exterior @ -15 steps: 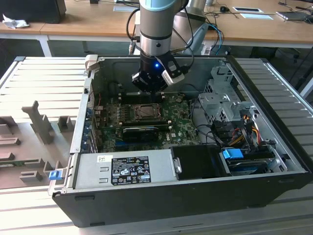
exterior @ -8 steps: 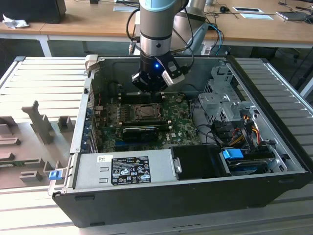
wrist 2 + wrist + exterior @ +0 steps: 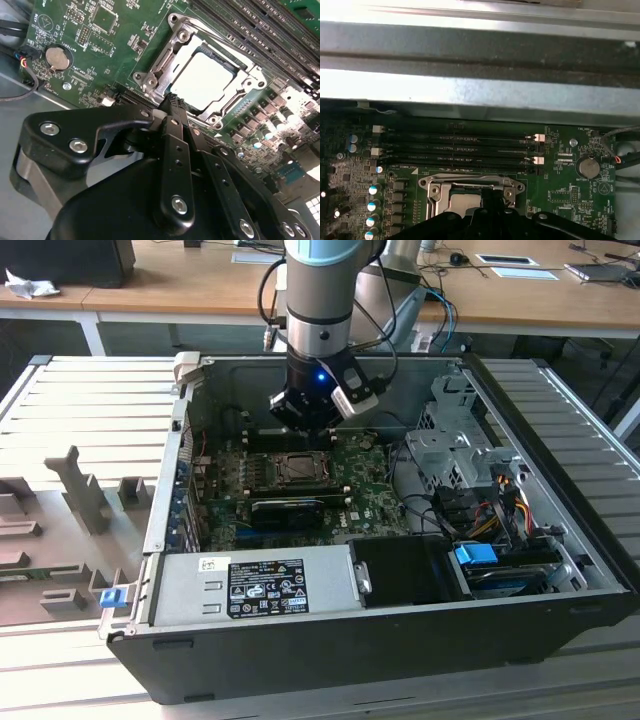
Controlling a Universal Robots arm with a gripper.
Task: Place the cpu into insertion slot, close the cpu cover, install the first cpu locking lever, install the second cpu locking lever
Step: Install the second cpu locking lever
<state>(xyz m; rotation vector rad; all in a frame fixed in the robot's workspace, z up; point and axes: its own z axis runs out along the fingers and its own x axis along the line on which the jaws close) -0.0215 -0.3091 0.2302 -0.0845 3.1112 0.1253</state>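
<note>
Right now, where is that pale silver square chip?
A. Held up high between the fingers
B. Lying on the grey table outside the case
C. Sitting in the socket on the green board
C: in the second wrist view the cpu lies inside the metal-rimmed insertion slot.

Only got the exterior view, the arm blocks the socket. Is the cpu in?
Observer: Yes. In the second wrist view the cpu sits in the insertion slot, pale face up.
Operator: Cover?
Observer: The cpu cover appears to lie flat around the chip, whose face shows through its cut-out.
Operator: Where's the gripper exactly?
Observer: The gripper has its tip at the slot's rim, beside the chip and not over it.
</note>
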